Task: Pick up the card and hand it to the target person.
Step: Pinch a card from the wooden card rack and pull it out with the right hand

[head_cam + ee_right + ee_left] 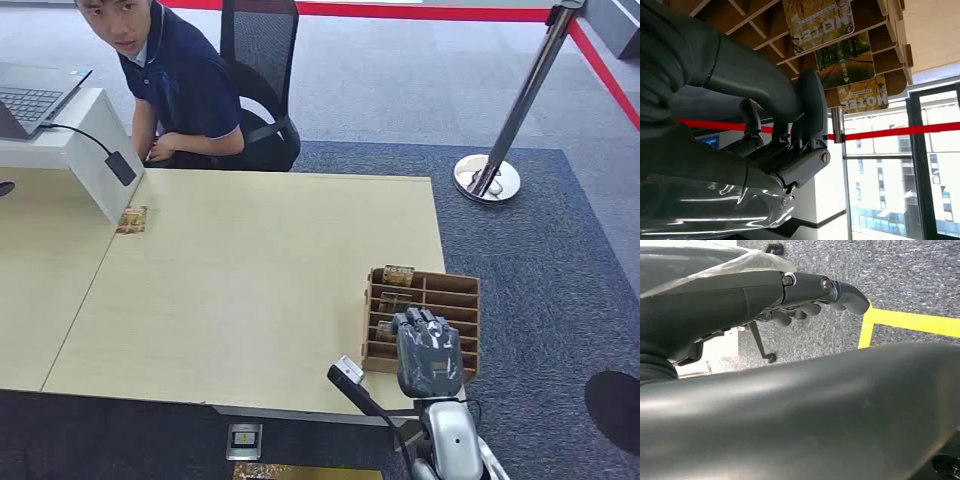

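The task is at its first step, the reach for a card. The right hand (429, 352) hangs over the wooden card rack (453, 290) that stands at the near right corner of the surface (249, 290), and it holds nothing. In the right wrist view the thumb and the dark fingers (811, 107) stand apart, with free air between them, so I judge this hand to be open and not yet on a card.

Three cards stand in the slots of the rack just beyond the fingertips. The nearest card (845, 60) shows a tree-lined road and lies closest to the fingers, almost touching the thumb tip. Two yellow cards sit to its two sides, one (817, 20) deeper in the rack and one (863, 94) toward the rack's edge.

The left hand (810, 297) hangs low beside the body over the carpet; its fingers are curled in and nothing is in them.

The next move, as I judge it, calls for lowering the fingers around the edge of one card, pinching it, lifting it straight out of its slot, then carrying it across the surface to the person (177, 85) who sits at the far side, well away from the fingers.

On both yellow cards the word "HOTEL" can be read, turned upside down. The middle card has small white characters, too small to read. Another card (131, 220) lies flat far from the fingers, its print unreadable.
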Tool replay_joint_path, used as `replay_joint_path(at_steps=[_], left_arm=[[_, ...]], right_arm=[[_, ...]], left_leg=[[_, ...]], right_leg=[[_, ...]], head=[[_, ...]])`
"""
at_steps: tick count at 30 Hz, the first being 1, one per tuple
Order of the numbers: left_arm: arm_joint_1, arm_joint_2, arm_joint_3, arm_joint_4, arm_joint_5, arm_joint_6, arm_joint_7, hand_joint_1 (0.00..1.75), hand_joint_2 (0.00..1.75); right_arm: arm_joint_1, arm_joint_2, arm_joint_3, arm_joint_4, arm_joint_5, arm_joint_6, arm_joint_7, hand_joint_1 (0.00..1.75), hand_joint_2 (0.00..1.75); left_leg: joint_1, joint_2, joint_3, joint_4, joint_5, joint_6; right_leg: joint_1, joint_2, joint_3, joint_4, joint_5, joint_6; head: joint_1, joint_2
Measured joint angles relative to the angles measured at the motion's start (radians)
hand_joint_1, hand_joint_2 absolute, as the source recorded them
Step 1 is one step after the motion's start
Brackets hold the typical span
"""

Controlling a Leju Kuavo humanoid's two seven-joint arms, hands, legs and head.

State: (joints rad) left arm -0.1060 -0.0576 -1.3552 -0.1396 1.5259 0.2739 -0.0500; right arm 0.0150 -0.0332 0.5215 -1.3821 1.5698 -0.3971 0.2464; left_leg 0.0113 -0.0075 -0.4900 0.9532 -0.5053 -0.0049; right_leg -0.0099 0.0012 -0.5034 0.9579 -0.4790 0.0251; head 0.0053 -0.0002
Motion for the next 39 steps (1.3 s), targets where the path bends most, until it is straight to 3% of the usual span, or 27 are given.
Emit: replay_joint_path(at_steps=[7,28,39], left_arm=[[0.0,0.001,-0.008,0.0,-0.002,-0.003,0.0,0.0,0.0],[-0.002,0.004,-0.02,0.0,0.0,-0.001,0.0,0.0,0.0],[-0.001,0.004,-0.02,0.0,0.002,0.006,-0.002,0.0,0.0]], right_arm=[[0.0,0.012,-0.014,0.02,0.0,-0.021,-0.011,0.74,1.75],[-0.087,0.095,-0.107,0.157,-0.004,-0.037,-0.109,0.74,1.75],[-0.113,0.116,-0.131,0.217,-0.004,-0.063,-0.121,0.7,1.75]], left_leg=[[0.0,0.0,0.0,0.0,0.0,0.0],[0.0,0.0,0.0,0.0,0.001,0.0],[0.0,0.0,0.0,0.0,0.001,0.0]], right_leg=[[0.0,0.0,0.0,0.0,0.0,0.0],[0.0,0.0,0.0,0.0,0.0,0.0],[0.0,0.0,0.0,0.0,0.0,0.0]], head=[[0.0,0.0],[0.0,0.0],[0.0,0.0]])
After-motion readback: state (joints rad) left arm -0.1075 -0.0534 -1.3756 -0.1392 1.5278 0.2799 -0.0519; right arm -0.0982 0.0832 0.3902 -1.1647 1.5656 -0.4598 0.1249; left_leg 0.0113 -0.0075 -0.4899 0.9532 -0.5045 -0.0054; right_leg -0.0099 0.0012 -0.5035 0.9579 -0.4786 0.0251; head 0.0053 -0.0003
